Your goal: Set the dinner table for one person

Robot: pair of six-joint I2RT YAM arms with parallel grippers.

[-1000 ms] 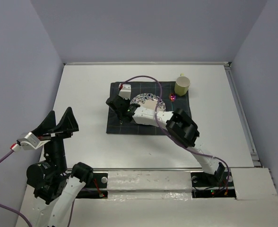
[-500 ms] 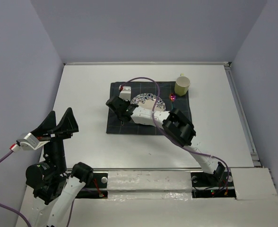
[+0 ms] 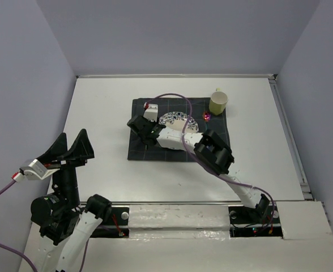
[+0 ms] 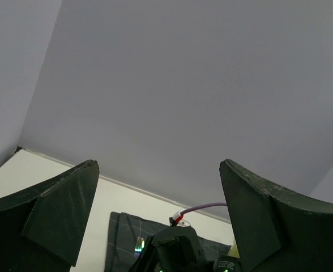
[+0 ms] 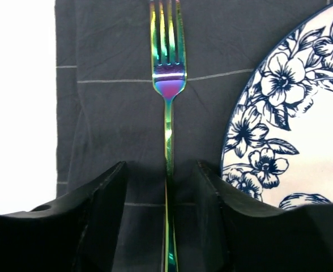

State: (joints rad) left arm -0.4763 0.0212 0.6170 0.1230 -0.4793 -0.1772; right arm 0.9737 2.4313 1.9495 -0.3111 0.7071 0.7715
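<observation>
At the lower left of the overhead view the left gripper (image 3: 70, 148) is raised above its base, its two dark fingers spread wide with mostly the wall showing between them in its own camera.

The dinner table (image 3: 98, 113) fills the middle of that view: a plain matte white rectangle, closed by walls at its left and far edges and by a pale rail along its right edge. A wide bare strip lies left of the dark checked placemat (image 3: 141, 153), and another band runs between the placemat and the near edge.

The right gripper (image 3: 139, 126) is low over the left part of the placemat. In its wrist view the fingers stand apart on either side of the handle of a rainbow-coloured fork (image 5: 167, 79), with cloth visible on both sides, so the jaws are open and not pressing it. The fork lies flat, just beside a blue-flowered plate (image 3: 175, 119). A yellow-green cup (image 3: 218, 102) stands at the placemat's upper right corner, with bare table to its right.
</observation>
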